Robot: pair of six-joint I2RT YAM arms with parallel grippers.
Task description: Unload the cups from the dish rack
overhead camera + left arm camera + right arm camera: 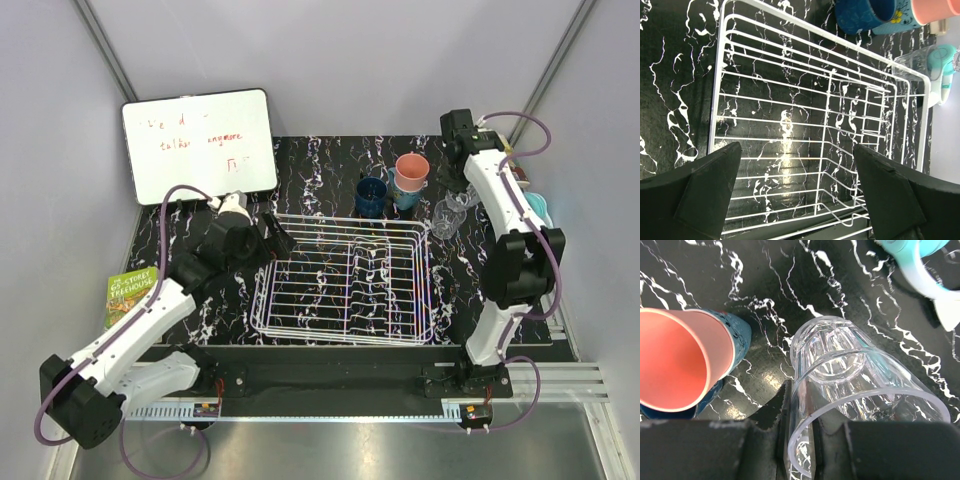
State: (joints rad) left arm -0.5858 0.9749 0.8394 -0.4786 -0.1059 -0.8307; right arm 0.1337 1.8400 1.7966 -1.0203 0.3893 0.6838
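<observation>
The white wire dish rack [345, 285] lies mid-table with no cup in it; it fills the left wrist view [720, 100]. My left gripper [275, 238] hangs open and empty over the rack's left end [797, 195]. Beyond the rack stand the dark blue cup [371, 196] [865, 15] and the salmon-pink tumbler [411, 170] [670, 365], which sits inside the teal mug [405, 197] [742, 332]. My right gripper [800, 407] is shut on the wall of a clear glass [860, 385], held well above the table. Clear glass shows by that gripper [447, 216].
A whiteboard [200, 145] leans at the back left. A green book [128, 293] lies at the left table edge. A teal and white object [540, 205] [920, 270] sits at the right edge behind the right arm. White walls close in on three sides.
</observation>
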